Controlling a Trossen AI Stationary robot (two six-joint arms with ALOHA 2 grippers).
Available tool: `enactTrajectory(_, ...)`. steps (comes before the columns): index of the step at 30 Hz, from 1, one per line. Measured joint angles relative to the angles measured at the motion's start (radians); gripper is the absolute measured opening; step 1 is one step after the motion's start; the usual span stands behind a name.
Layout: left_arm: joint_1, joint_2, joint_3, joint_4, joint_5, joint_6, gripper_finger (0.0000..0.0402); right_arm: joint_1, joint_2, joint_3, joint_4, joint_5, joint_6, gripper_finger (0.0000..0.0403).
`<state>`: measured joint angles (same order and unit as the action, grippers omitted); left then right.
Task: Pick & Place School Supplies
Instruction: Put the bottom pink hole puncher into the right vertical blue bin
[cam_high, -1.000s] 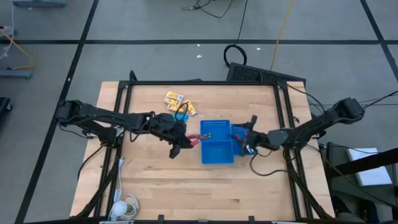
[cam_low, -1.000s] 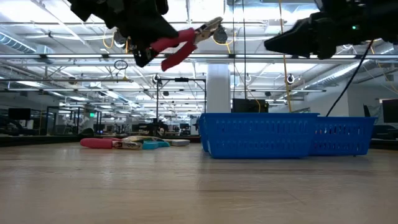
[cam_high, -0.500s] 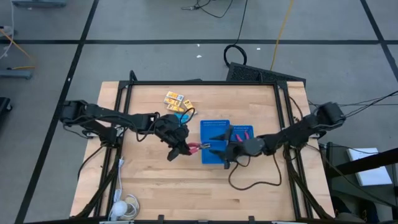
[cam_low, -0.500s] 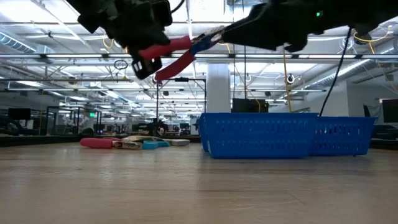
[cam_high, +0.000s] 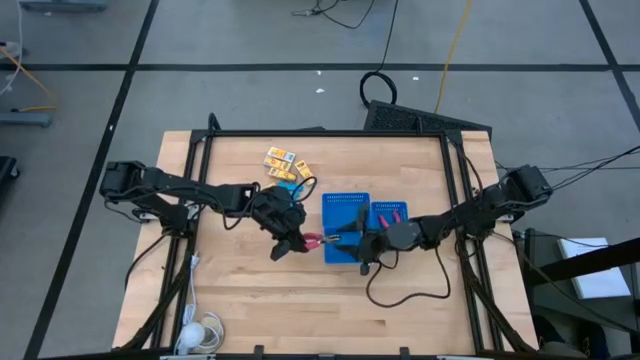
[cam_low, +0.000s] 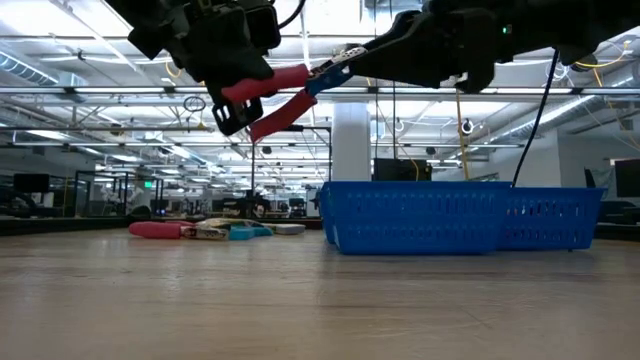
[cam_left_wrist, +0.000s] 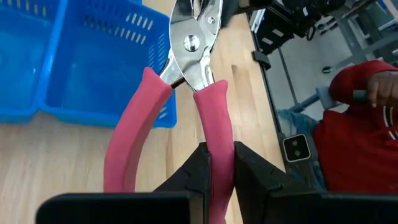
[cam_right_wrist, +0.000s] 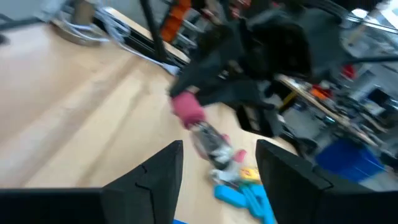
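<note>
The red-handled pliers (cam_left_wrist: 186, 93) are clamped by the left end effector (cam_left_wrist: 217, 165), with the spread-open right end effector (cam_high: 352, 238) at their 3 o'clock.

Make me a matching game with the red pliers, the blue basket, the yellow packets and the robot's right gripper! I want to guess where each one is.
Things:
1. red-handled pliers
2. blue basket
3. yellow packets
4. right gripper

Places or states:
A. lying on the table near its far edge
B. open, reaching toward the metal tip of the pliers
C. held in the air by the left gripper
D. standing on the table between the two arms

Pairs: 1-C, 2-D, 3-A, 4-B
</note>
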<state>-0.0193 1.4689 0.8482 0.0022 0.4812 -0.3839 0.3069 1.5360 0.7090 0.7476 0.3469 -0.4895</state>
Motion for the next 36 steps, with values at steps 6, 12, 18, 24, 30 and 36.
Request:
enactTrajectory(6, 0.004, 0.000, 0.000, -0.002, -0.001, -0.012, 0.0054, -0.004, 0.000, 0.000, -0.021, -0.010, 0.004, 0.0171)
enactTrajectory(12, 0.004, 0.000, 0.000, 0.004, -0.001, -0.013, 0.0046, -0.013, 0.000, 0.000, -0.020, -0.012, 0.003, 0.0155)
enactTrajectory(18, 0.004, 0.000, 0.000, 0.009, 0.002, -0.014, 0.0047, -0.027, 0.000, 0.000, -0.035, -0.012, -0.005, 0.0132)
enactTrajectory(24, 0.003, 0.000, 0.000, 0.009, 0.008, -0.014, 0.0056, -0.027, 0.000, 0.000, -0.030, -0.043, -0.027, 0.0098)
enactTrajectory(30, 0.003, 0.000, 0.000, 0.009, 0.013, -0.012, 0.0045, -0.027, 0.000, 0.000, -0.014, -0.063, -0.027, 0.0074)
enactTrajectory(36, 0.003, 0.000, 0.000, 0.009, 0.005, -0.019, 0.0059, -0.032, 0.000, 0.000, -0.011, -0.066, -0.028, 0.0084)
